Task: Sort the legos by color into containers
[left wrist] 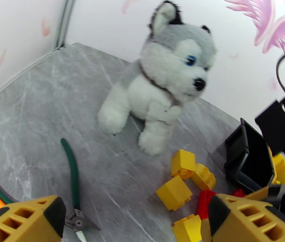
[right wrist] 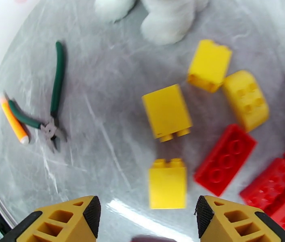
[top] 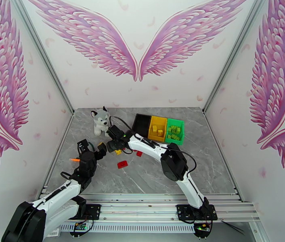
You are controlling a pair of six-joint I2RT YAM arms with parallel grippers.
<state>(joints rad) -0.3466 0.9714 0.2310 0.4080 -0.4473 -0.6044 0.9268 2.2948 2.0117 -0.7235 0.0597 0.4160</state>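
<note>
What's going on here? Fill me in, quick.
It's a colour-sorting job, partway done. The right end effector hovers open over a yellow brick in a loose cluster of yellow and red bricks beside the plush husky. The left end effector is open and holds nothing. The yellow bin and green bin already hold matching bricks.
</note>
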